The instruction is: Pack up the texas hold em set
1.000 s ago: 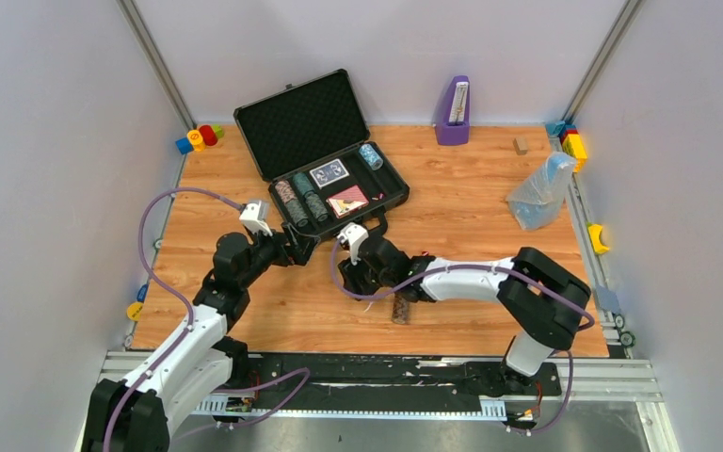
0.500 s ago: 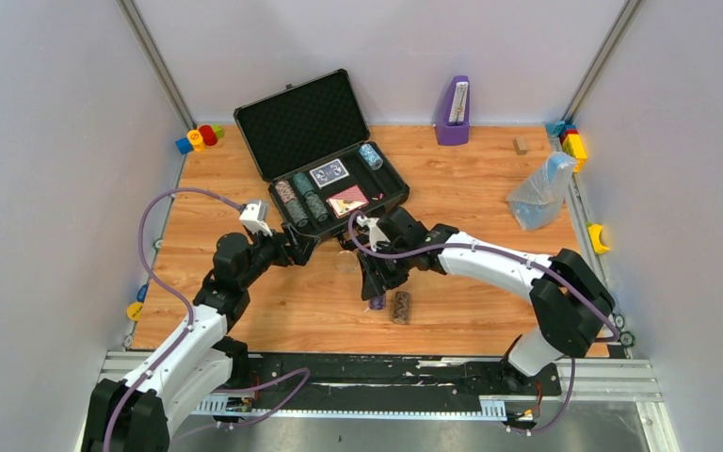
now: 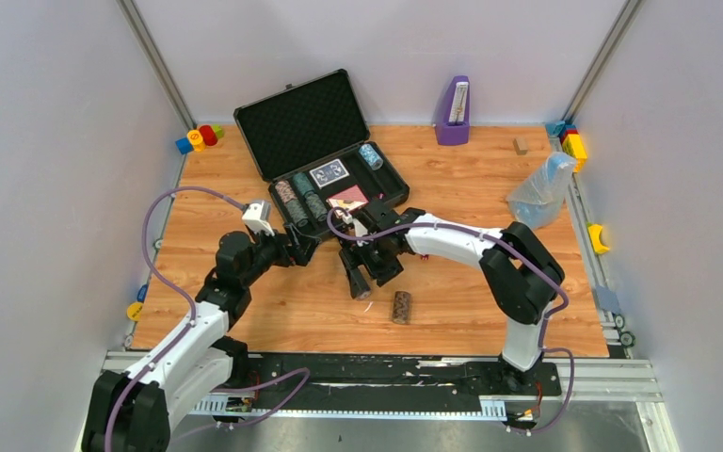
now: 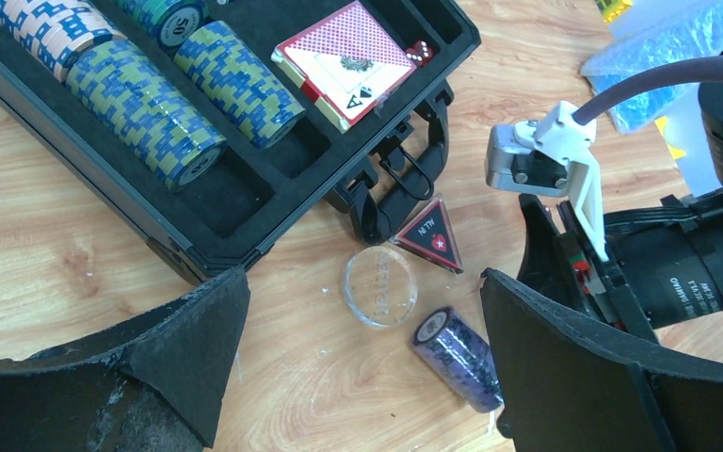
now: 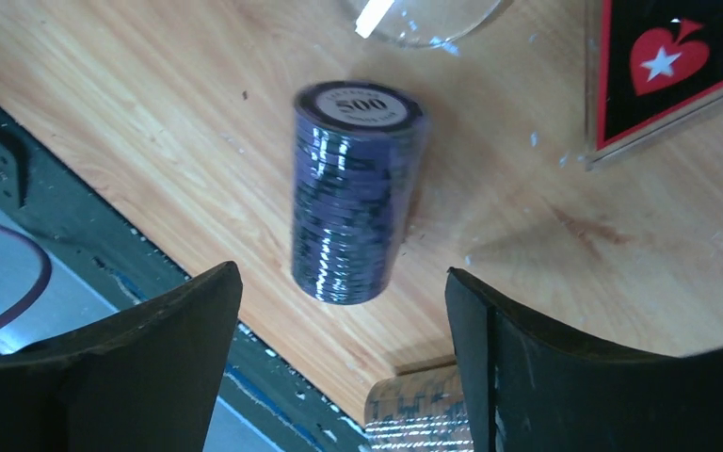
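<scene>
The black case (image 3: 301,122) lies open at the back left, holding chip stacks (image 4: 146,108), a red card deck (image 4: 344,61), a blue deck (image 3: 329,173) and a red die (image 4: 419,52). In front of its handle lie a triangular button (image 4: 428,235), a clear dealer disc (image 4: 380,285) and a purple chip stack (image 4: 457,358) on its side. My right gripper (image 5: 344,348) is open, just above that purple stack (image 5: 358,193). My left gripper (image 4: 358,377) is open and empty, close to the case's front corner. A brown chip stack (image 3: 401,307) lies nearer the table's front edge.
A purple upright holder (image 3: 453,111) stands at the back. A clear plastic bag (image 3: 541,191) lies at the right. Toy blocks sit in the back left corner (image 3: 200,138) and back right corner (image 3: 572,141). A small wooden block (image 3: 521,145) lies near the bag.
My right arm has swung back toward the case and its wrist has turned. The purple chip stack came into view on the table beside the brown one. My left arm has barely moved.
</scene>
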